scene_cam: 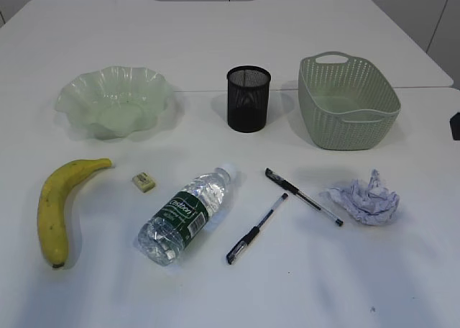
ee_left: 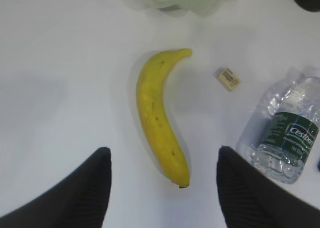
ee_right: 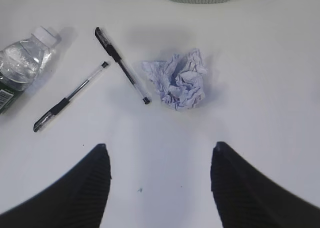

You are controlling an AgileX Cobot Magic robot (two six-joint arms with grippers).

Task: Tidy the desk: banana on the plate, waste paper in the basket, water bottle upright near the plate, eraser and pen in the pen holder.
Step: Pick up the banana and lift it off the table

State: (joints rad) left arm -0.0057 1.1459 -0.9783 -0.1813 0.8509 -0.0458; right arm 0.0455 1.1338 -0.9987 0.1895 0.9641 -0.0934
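Both grippers poised wide over an untidied desk point(scene_cam: 402, 285)

The banana point(ee_left: 159, 115) lies lengthwise between the left gripper point(ee_left: 165, 188) jaws, blunt end nearest, tip pointing away; jaws wide apart, holding nothing. Ahead of the right gripper point(ee_right: 160, 183), equally wide and empty, sits the waste paper point(ee_right: 179, 80), apart from its fingers

Looks like an office or lab setup: plain white counter point(scene_cam: 402, 285) pushed against another, white panelled wall behind, mesh pen holder point(scene_cam: 248, 98), pens point(scene_cam: 302, 196) and an eraser point(scene_cam: 143, 181) laid out.
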